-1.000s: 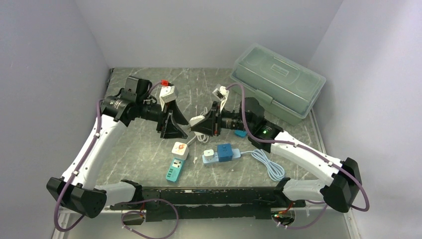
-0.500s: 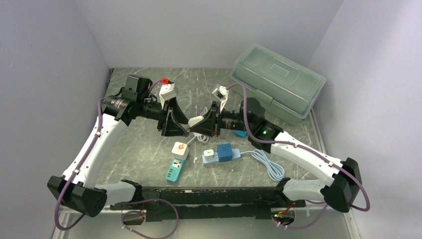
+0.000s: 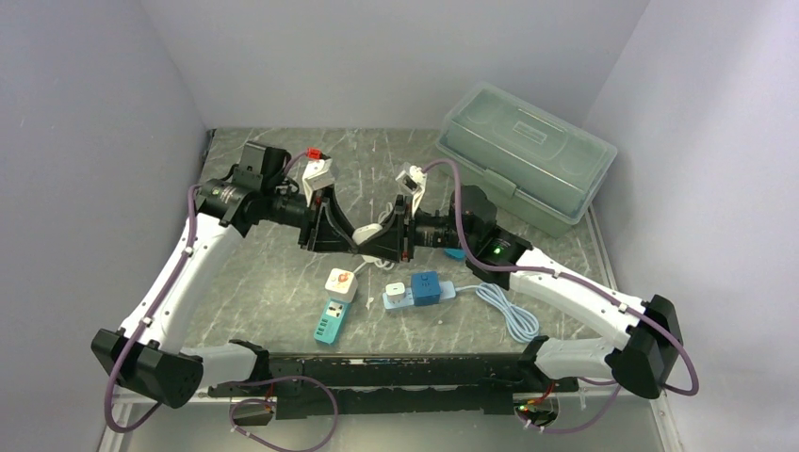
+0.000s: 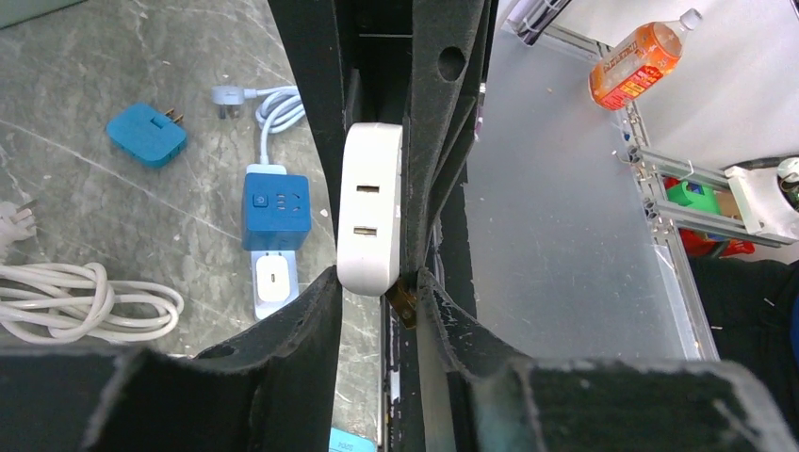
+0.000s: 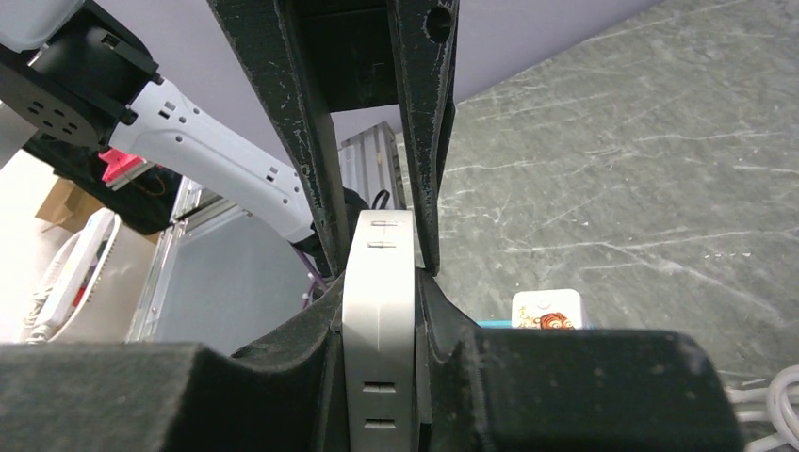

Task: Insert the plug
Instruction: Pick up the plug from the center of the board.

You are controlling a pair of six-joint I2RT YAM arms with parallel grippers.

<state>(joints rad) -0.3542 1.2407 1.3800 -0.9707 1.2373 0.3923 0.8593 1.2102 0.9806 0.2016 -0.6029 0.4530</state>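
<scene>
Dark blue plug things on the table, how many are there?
2: a blue cube mid-table, and a flat blue adapter farther back, partly hidden under the right arm from above.

1. Here's the left arm [image 3: 179,273]: white shell links, black joint housings, and a purple cable [image 3: 191,226] running alongside.
2. Over to the right arm [image 3: 575,297]: same white-and-black build, with a green light [image 3: 492,251] glowing on a black joint.
3. The left gripper [image 4: 377,278] shows matte black fingers [image 4: 283,367], broad, tapering and rough-edged.
4. The right gripper [image 5: 380,282] is black-fingered too.
5. Up top, a white wrist mount [image 3: 318,174] carries a small red connector [image 3: 312,155].
</scene>
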